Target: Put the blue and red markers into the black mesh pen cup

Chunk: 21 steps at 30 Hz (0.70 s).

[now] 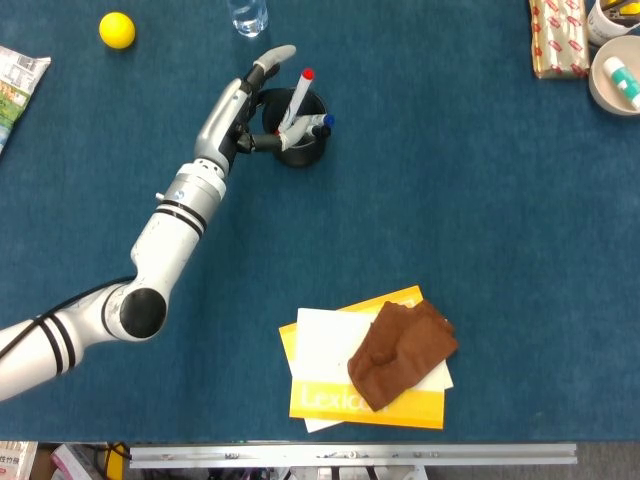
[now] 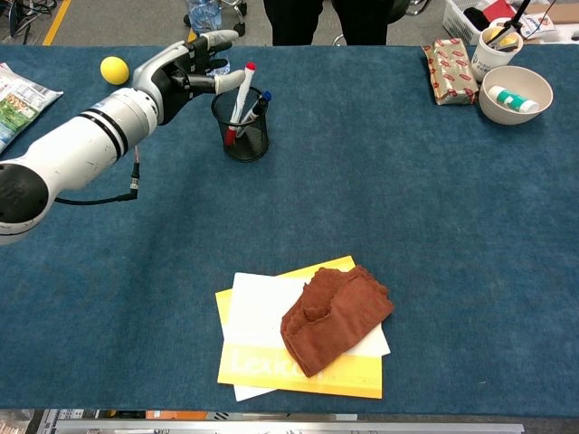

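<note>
Standing in the black wire-mesh pen cup (image 2: pixel 241 127), near the far edge of the counter (image 2: pixel 407 181) toward its left end: red-capped white marker (image 2: pixel 239 101) and blue-capped marker (image 2: pixel 260 102), both tips down.

- Red marker's long axis is near upright, top leaning away from the left hand (image 2: pixel 185 70). Blue one leans the same way, cap over the cup's right rim.
- Left hand sits just left of the cup, at rim height. Fingers (image 2: pixel 220 37) are spread wide, thumb pointing at the red marker's upper shaft. Head view shows the thumb touching or just beside it; can't tell which. No closed grip visible.
- Right hand is in neither view; state can't be told.

Judgement: both markers look seated, so the task reads as essentially done. Remaining move is pulling the left hand clear, away from the cup leftward. Risk: the red marker leans away from the hand, but a snagged thumb could still tip marker or cup.
</note>
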### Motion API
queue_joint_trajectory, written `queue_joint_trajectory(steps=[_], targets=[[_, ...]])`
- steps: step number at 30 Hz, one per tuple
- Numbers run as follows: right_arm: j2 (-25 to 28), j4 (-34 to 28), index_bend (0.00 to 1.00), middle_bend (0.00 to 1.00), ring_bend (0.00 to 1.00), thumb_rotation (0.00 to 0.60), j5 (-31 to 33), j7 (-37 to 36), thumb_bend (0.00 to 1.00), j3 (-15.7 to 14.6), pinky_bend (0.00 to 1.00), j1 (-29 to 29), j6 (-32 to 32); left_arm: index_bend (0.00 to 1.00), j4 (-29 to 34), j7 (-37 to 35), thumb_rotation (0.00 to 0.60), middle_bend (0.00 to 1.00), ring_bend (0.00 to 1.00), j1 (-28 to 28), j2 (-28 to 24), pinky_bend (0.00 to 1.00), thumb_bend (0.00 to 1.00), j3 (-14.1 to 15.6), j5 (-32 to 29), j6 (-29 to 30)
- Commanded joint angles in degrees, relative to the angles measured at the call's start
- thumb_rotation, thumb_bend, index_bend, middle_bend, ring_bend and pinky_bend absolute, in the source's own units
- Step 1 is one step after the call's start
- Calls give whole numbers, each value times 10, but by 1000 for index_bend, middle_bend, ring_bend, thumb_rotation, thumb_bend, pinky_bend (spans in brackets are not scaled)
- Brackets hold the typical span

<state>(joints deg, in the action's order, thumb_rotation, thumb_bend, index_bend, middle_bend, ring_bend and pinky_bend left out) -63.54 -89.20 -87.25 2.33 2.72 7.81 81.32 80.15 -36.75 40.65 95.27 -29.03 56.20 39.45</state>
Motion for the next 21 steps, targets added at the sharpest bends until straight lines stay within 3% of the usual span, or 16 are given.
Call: queue_joint_trajectory(steps=[1, 12, 18, 21], targets=[[0, 0, 277, 286, 293, 600, 0, 0, 0, 0, 420, 0, 0, 98, 10, 15, 600, 0, 0, -4, -10, 127, 324, 8, 14, 14], [1, -3, 277, 286, 293, 600, -4, 4, 0, 1, 420, -2, 9, 195, 76, 295, 600, 0, 0, -21, -71, 127, 324, 88, 72, 166], [1, -4, 277, 286, 293, 600, -2, 8, 0, 1, 420, -3, 9, 207, 91, 477, 600, 16, 0, -42, -123, 127, 324, 148, 146, 256], [0, -4, 277, 286, 293, 600, -1, 10, 0, 2, 420, -3, 9, 207, 108, 523, 600, 20, 0, -63, -165, 127, 324, 178, 180, 283]])
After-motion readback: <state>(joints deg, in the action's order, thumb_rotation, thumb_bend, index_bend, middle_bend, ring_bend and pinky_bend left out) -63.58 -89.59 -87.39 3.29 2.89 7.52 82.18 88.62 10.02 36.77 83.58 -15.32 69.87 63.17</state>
